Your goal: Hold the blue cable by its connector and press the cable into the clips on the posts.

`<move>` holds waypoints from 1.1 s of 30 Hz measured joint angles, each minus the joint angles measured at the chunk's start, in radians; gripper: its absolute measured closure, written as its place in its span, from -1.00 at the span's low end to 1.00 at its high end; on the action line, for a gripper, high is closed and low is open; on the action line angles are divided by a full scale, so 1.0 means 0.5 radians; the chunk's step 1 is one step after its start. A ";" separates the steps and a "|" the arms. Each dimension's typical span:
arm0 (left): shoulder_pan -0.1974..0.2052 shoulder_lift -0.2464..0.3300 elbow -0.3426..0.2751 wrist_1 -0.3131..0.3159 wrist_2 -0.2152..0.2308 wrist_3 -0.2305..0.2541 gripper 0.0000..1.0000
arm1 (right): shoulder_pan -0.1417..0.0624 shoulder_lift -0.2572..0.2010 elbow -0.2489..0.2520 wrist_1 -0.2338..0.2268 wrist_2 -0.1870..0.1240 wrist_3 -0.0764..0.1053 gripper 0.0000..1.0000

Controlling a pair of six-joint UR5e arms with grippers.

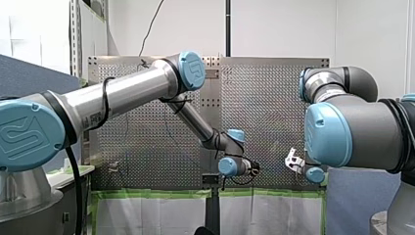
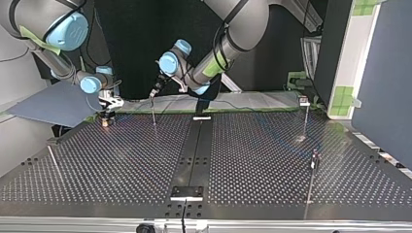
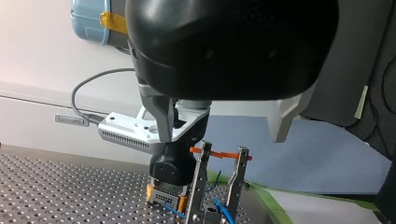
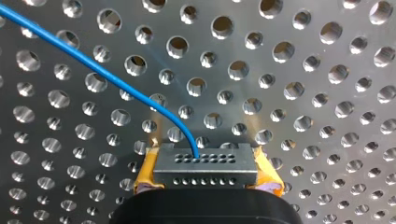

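Open: middle of the surface (image 2: 252, 160). Obstacles: thin post (image 2: 153, 116) under my left gripper (image 2: 153, 94). At top view's right, far post (image 2: 305, 119) and near post (image 2: 312, 177). The blue cable (image 4: 93, 65) is strung from connector (image 4: 205, 163) in my right gripper (image 2: 106, 120). Little room between the two grippers.

Blue cable (image 4: 107, 77): far end cut off by the right wrist view's edge. Post (image 2: 305, 121): clip too small to resolve.
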 joint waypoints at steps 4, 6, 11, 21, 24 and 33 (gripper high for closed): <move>0.000 0.000 0.000 0.000 0.000 0.002 -1.00 | 0.000 0.000 -0.001 0.000 0.001 0.000 1.00; 0.000 0.000 0.000 -0.003 0.000 0.003 -1.00 | 0.000 0.000 -0.001 0.000 0.001 0.000 1.00; -0.006 0.000 0.000 -0.016 -0.002 0.010 -1.00 | 0.001 0.000 -0.001 0.000 0.000 0.000 1.00; -0.010 -0.001 0.000 -0.024 -0.003 0.015 -1.00 | 0.003 0.001 0.000 0.000 0.001 0.000 1.00; -0.010 0.000 0.000 -0.024 -0.003 0.015 -1.00 | 0.003 0.001 0.000 0.000 0.000 0.000 1.00; -0.010 0.000 -0.001 -0.025 -0.005 0.012 -1.00 | 0.003 0.001 -0.001 0.000 0.000 0.000 1.00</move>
